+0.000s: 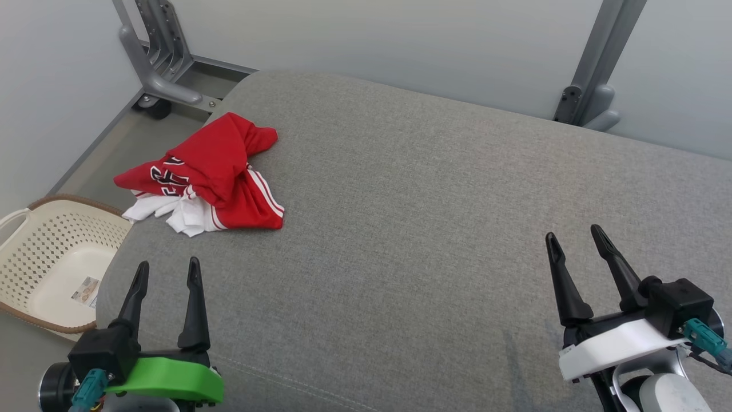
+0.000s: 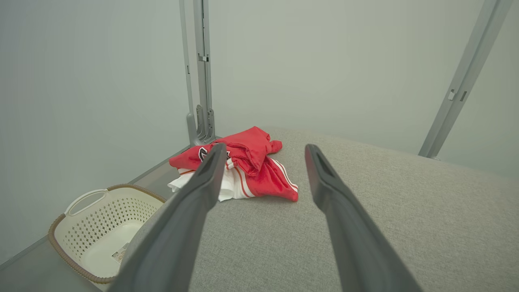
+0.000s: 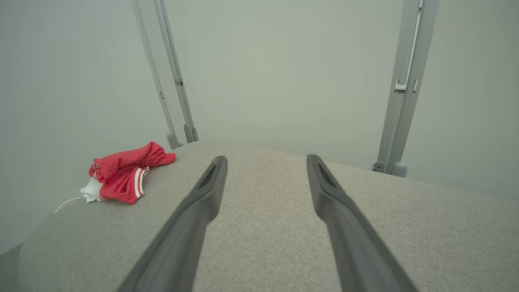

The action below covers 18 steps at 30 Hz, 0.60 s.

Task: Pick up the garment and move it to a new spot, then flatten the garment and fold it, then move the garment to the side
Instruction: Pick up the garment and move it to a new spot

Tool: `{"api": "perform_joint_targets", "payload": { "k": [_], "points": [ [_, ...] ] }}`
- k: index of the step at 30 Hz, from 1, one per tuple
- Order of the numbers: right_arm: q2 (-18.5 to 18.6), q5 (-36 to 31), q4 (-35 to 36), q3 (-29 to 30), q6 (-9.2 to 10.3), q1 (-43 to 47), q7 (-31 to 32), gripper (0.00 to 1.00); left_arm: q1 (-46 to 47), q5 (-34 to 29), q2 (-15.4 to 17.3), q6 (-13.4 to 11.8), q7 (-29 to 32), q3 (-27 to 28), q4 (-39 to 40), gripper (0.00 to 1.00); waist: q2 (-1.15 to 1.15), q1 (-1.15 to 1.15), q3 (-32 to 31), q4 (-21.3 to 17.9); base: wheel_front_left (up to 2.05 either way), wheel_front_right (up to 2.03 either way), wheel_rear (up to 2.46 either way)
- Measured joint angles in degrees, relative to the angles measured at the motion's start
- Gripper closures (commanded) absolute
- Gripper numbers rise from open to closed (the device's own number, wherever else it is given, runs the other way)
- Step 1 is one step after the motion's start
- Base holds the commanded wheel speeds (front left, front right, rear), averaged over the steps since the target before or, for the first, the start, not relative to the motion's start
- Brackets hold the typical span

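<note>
In the head view, a broad grey woven-fabric cushion surface (image 1: pixel 429 229) fills the middle, its corners rounded and a stitched seam running along its near edge. A crumpled red garment with white trim and lettering (image 1: pixel 217 171) lies heaped at the far left corner, close to the left edge. Behind the surface stand a pale plain wall (image 1: pixel 400 40) and two grey metal frame posts (image 1: pixel 600 63), the left one resting on a dark castor. On the grey floor (image 1: pixel 114 154) beside the left edge sits a cream perforated plastic basket with a brown rim (image 1: pixel 51 257), a small label on its bottom. The left gripper (image 1: pixel 167 263) hovers over the near left corner with its fingers spread apart, well short of the garment; the right gripper (image 1: pixel 573 232) hangs at the near right, fingers likewise apart. The left wrist view looks along the parted fingers at the garment just ahead, partly behind one fingertip, with the basket low to the side. The right wrist view shows the parted fingers above bare fabric, with the garment well apart at the far left.
</note>
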State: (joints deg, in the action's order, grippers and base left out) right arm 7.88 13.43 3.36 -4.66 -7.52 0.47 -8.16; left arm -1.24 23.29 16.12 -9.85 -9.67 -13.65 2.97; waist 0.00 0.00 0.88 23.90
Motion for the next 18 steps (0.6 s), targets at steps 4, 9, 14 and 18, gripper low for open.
{"api": "perform_joint_targets", "payload": {
  "k": [4,9,14,18],
  "points": [
    [0.1,0.1,0.0,0.1,0.0,0.0,0.0,0.0,0.5,0.5,0.0,0.0,-0.1,-0.1,-0.2,0.0,0.0,0.0,0.2,0.0,0.0,0.0,0.0],
    [0.5,0.1,0.5,0.3,0.0,-0.1,0.2,0.0,1.6,0.5,-0.2,-0.3,-1.0,0.2,0.3,0.0,0.0,0.0,1.1,0.0,0.0,0.0,0.0],
    [1.6,0.1,2.3,0.5,0.0,-2.0,1.5,0.0,6.0,0.4,-0.7,-0.8,-2.1,1.1,1.1,0.0,0.0,0.0,3.2,-0.5,0.0,0.0,0.0],
    [2.8,0.1,4.5,0.6,0.0,-3.7,2.7,0.0,12.0,-0.8,-0.7,-1.3,-2.8,2.1,1.0,0.0,0.0,0.0,5.8,-1.5,0.0,0.0,0.0]
  ]
}}
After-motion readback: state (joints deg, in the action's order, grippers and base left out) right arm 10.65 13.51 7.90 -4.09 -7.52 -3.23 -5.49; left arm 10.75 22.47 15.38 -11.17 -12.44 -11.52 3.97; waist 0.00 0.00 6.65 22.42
